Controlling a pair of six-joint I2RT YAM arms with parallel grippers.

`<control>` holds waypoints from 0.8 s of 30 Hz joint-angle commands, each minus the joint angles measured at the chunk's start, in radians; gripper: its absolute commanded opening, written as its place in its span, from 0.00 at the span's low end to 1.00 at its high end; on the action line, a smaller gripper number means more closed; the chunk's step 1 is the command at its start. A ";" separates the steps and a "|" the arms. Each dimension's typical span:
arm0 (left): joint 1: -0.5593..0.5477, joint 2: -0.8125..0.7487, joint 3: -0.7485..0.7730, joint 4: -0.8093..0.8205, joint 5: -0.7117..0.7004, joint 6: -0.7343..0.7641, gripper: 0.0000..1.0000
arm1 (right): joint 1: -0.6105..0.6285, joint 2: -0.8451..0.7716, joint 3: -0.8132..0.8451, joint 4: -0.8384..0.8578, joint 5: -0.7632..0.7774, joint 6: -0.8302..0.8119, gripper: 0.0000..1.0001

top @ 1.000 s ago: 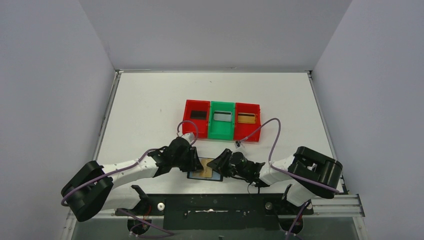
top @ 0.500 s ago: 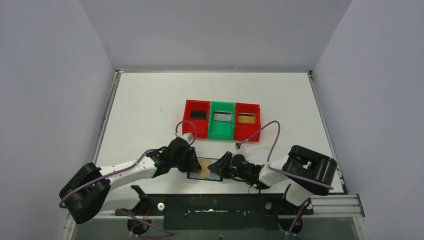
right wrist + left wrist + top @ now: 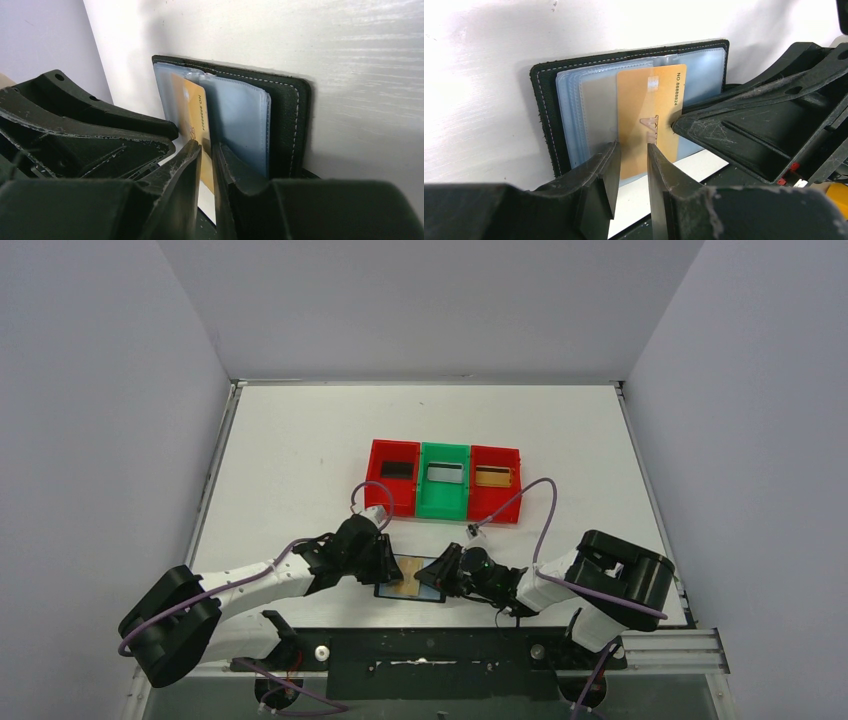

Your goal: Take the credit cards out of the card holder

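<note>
At the open card holder, right end effector clamped on credit card, left end effector narrowly apart.

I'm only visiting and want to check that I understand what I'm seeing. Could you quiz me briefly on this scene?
1. True or false: the card holder lies closed on the table.
2. How many trays stand in the row beyond it, and in which colours?
3. The card poking out of its clear sleeves is: A silver, B gold, C black.
Key: 1 false, it lies open. 2 three: red, green, red. 3 B.
</note>
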 commanded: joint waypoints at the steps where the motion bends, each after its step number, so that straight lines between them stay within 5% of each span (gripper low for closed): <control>1: -0.001 0.012 -0.012 -0.056 -0.033 0.014 0.27 | -0.005 0.014 0.026 0.000 0.005 -0.030 0.21; 5: -0.001 0.012 -0.010 -0.055 -0.033 0.014 0.26 | -0.007 0.029 0.037 0.017 -0.017 -0.042 0.23; 16: -0.001 -0.004 -0.012 -0.069 -0.043 0.011 0.25 | -0.012 -0.050 0.013 -0.067 0.045 -0.035 0.01; 24: -0.002 0.018 -0.007 -0.061 -0.024 0.023 0.25 | -0.023 -0.101 -0.014 -0.057 0.028 -0.017 0.04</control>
